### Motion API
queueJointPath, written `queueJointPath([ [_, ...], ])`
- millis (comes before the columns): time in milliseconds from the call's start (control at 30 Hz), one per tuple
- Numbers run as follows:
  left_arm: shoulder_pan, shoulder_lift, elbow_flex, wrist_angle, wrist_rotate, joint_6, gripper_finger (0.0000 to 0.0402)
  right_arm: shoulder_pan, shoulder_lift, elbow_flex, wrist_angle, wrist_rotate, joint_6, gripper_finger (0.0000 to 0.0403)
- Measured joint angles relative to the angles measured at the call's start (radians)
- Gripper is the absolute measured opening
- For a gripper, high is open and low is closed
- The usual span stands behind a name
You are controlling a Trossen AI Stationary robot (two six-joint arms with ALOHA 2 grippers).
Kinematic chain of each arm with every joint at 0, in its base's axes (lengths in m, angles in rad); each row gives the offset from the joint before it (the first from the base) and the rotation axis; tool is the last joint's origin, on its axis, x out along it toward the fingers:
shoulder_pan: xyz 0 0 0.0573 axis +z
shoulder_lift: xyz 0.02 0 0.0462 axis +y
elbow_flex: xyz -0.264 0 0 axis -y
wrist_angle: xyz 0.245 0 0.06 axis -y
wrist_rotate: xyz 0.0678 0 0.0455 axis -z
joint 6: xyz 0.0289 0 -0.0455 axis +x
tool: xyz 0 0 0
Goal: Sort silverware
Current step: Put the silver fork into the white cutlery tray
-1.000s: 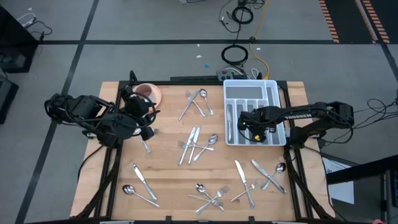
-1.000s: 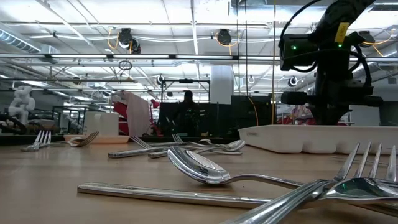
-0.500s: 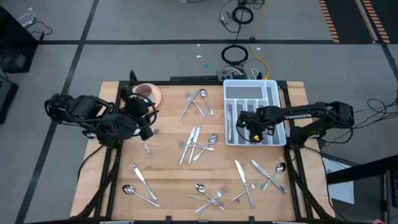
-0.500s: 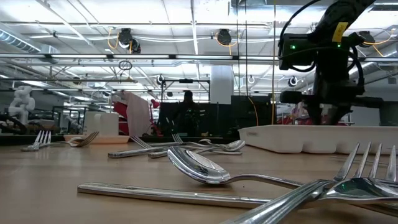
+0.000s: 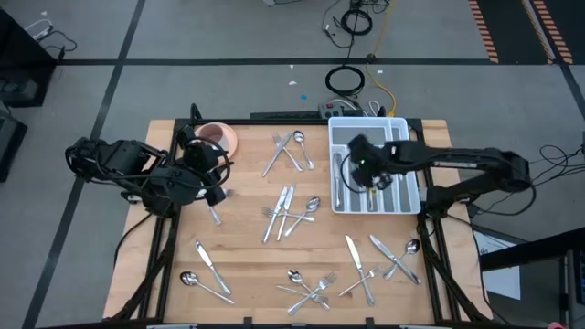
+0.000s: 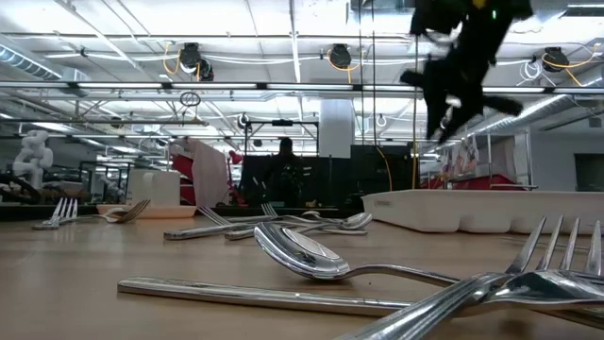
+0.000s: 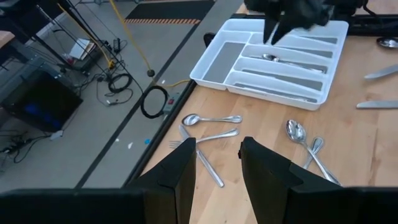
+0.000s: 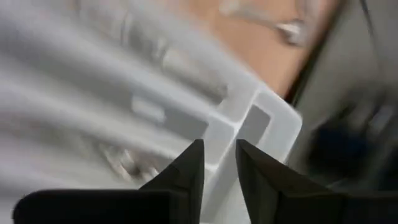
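Above white tray [image 5: 402,128] — right claw [image 5: 358,163] has risen.

One white tray [image 5: 398,126] sat at two o'clock and one pink cup [image 5: 218,135] at eleven. Two grippers were in play, the left gripper [image 7: 214,168] and the right gripper [image 8: 219,163]. The silverware [image 5: 291,212] lay in loose bunches: three pieces at twelve o'clock, four or five in the centre bunch, roughly four tangled at six, about five at five o'clock. At seven there were two, a knife [image 5: 205,255] and a spoon [image 5: 189,278], and at nine at least two pieces. The tray held at least two pieces; the exact total could not be counted.
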Motion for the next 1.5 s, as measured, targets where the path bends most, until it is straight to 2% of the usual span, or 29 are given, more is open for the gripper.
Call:
queueJointPath([
  [100,0.000,0.000,0.000,0.001,0.000,-0.022,0.0132,0.011,-0.010,0.098,-0.103,-0.105,0.494,0.0086],
  [167,0.000,0.000,0.000,0.001,0.000,-0.023,0.0132,0.025,-0.010,0.123,-0.196,-0.234,0.719,0.0090],
  [300,0.000,0.000,0.000,0.005,0.000,-0.023,0.0132,0.149,-0.007,0.075,-0.245,-0.449,0.975,0.0098],
  [367,0.000,0.000,0.000,0.005,0.000,-0.023,0.0132,0.249,-0.001,0.019,-0.189,-0.487,1.063,0.0100],
  [467,0.000,0.000,0.000,0.005,0.012,-0.024,0.0132,0.415,0.032,-0.055,-0.017,-0.516,1.166,0.0105],
  [567,0.000,0.000,0.000,0.005,0.014,-0.023,0.0132,0.548,0.098,-0.080,0.099,-0.527,1.212,0.0116],
  [667,0.000,0.000,0.000,0.005,0.018,-0.023,0.0132,0.647,0.174,-0.066,0.131,-0.517,1.226,0.0135],
  [833,0.000,0.000,0.000,0.005,0.073,-0.029,0.0132,0.741,0.302,-0.001,0.148,-0.521,1.198,0.0171],
  [933,0.000,-0.001,-0.008,0.013,0.176,-0.069,0.0132,0.742,0.373,0.069,0.143,-0.512,1.145,0.0182],
  [1067,-0.010,0.000,-0.034,0.037,0.325,-0.075,0.0132,0.741,0.452,0.199,0.119,-0.444,1.037,0.0185],
  [1200,-0.035,-0.009,-0.073,0.171,0.343,-0.075,0.0132,0.719,0.502,0.285,0.086,-0.390,0.980,0.0185],
  [1333,-0.049,-0.015,-0.123,0.341,0.342,-0.047,0.0132,0.668,0.500,0.294,0.008,-0.290,1.032,0.0185],
  [1433,-0.022,-0.034,-0.197,0.366,0.340,-0.057,0.0132,0.613,0.471,0.292,-0.039,-0.283,1.095,0.0185],
  [1500,0.024,-0.047,-0.261,0.368,0.335,-0.117,0.0132,0.590,0.439,0.292,-0.062,-0.282,1.132,0.0185],
])
